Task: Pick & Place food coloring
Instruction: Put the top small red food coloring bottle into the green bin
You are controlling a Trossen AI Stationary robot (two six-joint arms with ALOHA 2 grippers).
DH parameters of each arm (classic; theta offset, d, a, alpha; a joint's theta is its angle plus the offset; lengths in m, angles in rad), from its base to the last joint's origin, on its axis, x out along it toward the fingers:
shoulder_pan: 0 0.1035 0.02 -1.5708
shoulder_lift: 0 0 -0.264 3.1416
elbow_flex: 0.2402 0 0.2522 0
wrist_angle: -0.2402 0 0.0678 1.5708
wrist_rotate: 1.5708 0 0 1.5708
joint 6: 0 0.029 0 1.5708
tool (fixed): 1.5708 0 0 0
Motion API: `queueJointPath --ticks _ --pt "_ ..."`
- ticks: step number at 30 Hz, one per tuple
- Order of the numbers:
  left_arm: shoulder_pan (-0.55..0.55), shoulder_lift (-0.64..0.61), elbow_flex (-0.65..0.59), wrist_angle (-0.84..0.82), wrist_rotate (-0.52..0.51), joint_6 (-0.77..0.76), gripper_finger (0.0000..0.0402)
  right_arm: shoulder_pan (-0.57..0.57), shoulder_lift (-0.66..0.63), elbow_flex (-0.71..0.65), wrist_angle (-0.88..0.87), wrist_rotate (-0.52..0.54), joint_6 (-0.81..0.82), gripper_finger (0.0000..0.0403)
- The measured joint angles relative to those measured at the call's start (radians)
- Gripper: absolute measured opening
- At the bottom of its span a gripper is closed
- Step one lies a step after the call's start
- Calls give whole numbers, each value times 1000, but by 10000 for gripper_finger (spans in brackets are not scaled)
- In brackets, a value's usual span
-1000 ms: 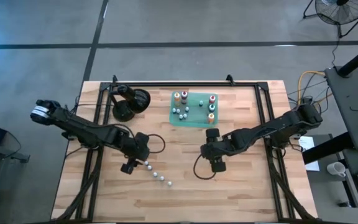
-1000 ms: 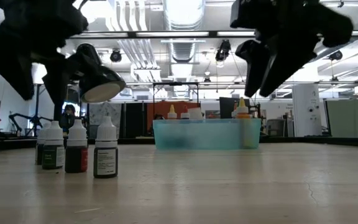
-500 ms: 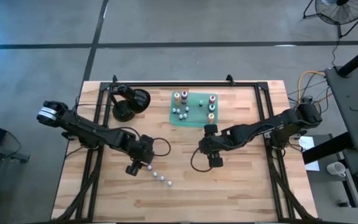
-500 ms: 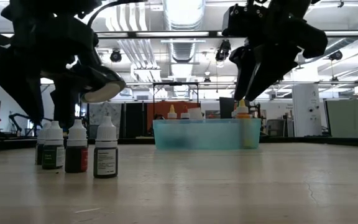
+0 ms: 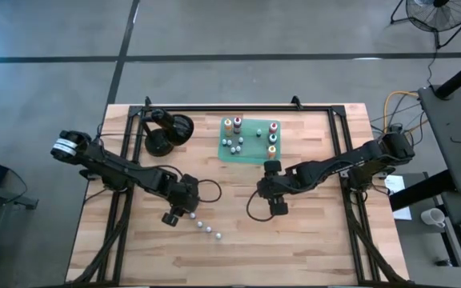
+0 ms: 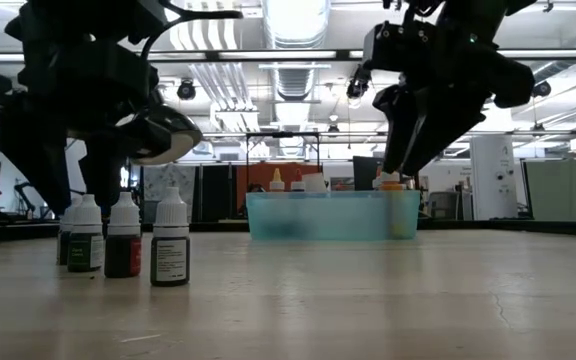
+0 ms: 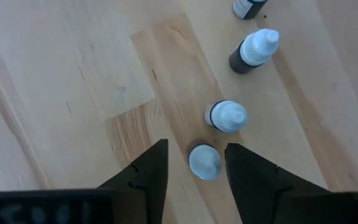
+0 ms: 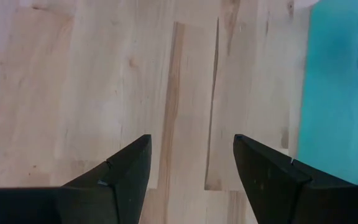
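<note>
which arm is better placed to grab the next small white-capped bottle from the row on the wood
Left. Its gripper already straddles the end small white-capped bottle, jaws either side. The right gripper hangs open over bare wooden table.

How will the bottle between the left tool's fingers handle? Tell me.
The bottle is tall and narrow, so it probably tips if nudged. Its round cap looks smooth, maybe slippery. The next bottle stands close, so a knock is possible.

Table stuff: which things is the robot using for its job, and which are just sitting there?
For the job: little bottles in a row, bottles on the green tray, green tray, left gripper around one bottle.
Just there: black lamp, cables.
</note>
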Motion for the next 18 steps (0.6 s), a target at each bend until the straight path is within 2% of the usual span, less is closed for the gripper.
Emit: queueJointPath --ticks 9,18 --pt "-1 4 0 -23 0 -13 86 -9 3 0 27 9 5 221" --pt "-1 30 -2 -22 -34 -15 80 -36 8 0 66 10 26 221"
